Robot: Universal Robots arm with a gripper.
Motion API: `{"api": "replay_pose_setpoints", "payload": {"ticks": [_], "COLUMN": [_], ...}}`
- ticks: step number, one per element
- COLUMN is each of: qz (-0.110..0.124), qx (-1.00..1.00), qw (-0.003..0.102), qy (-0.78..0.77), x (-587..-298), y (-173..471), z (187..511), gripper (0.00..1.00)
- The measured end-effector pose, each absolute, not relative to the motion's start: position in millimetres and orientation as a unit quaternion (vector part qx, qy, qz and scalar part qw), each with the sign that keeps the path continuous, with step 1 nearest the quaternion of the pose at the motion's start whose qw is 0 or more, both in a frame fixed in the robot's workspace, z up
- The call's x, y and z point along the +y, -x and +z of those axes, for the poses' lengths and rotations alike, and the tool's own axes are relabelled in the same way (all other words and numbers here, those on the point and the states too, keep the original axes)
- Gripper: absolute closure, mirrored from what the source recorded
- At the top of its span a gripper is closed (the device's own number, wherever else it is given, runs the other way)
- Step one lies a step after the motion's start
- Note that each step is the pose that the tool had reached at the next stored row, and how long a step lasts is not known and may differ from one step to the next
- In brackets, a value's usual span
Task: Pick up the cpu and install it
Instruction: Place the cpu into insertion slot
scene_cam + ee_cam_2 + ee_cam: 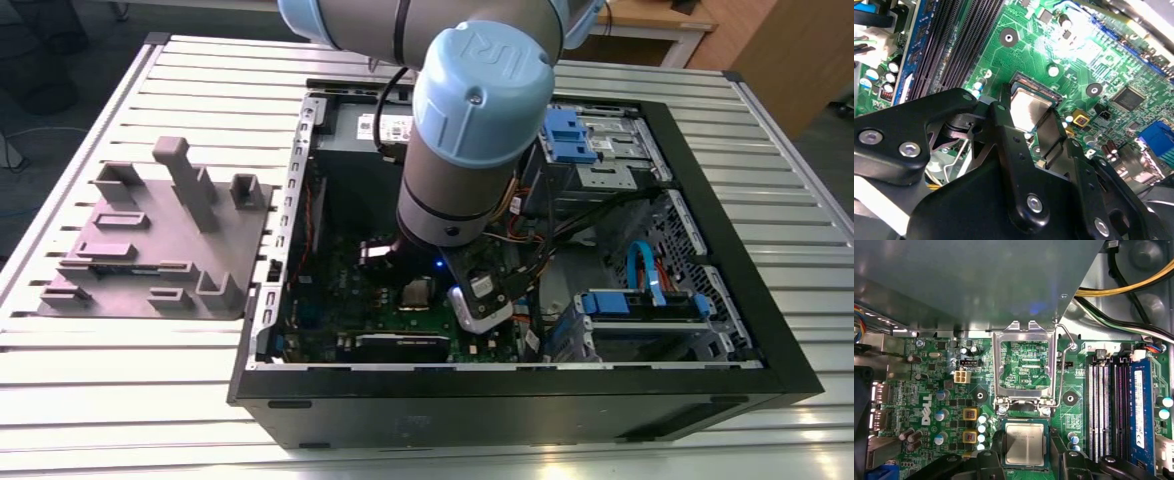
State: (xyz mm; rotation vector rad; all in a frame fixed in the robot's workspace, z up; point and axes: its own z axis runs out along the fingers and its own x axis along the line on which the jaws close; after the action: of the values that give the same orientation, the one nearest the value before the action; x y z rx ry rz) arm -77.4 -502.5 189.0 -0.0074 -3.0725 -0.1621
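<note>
**Tool over the socket, cpu held between its fingers**

In the exterior view, the arm (461, 130) reaches down into an open computer case (534, 390) lying on a slatted metal tabletop (120, 400). The tool (461, 300) hangs low over the green motherboard (387, 320); the silvery cpu (418, 291) shows at its finger tips. Well away from the tool, outside the case, a grey holder block (154, 240) with upright posts stands on the tabletop.

In the second wrist view, the tool's (1034, 127) black fingers (1004, 145) are spread, one on each side of the cpu (1026, 107), which they hold just over its socket. Long black memory slots (954, 45) run off to one side of the tool.

In the first wrist view, the cpu (1024, 443) is held over the socket between the finger tips (985, 460). Beyond it, the metal retention frame (1025, 365) stands flipped open, with its lever wire (1066, 360) raised alongside. One memory stick stands in its slot near the tool.
</note>
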Motion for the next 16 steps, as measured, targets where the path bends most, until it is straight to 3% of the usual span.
{"api": "replay_pose_setpoints", "payload": {"ticks": [16], "qz": [-0.042], "qx": [-0.998], "qw": [0.036], "qy": [0.002], "x": [-502.4], "y": [77.3], "z": [188.5], "gripper": [0.55]}}
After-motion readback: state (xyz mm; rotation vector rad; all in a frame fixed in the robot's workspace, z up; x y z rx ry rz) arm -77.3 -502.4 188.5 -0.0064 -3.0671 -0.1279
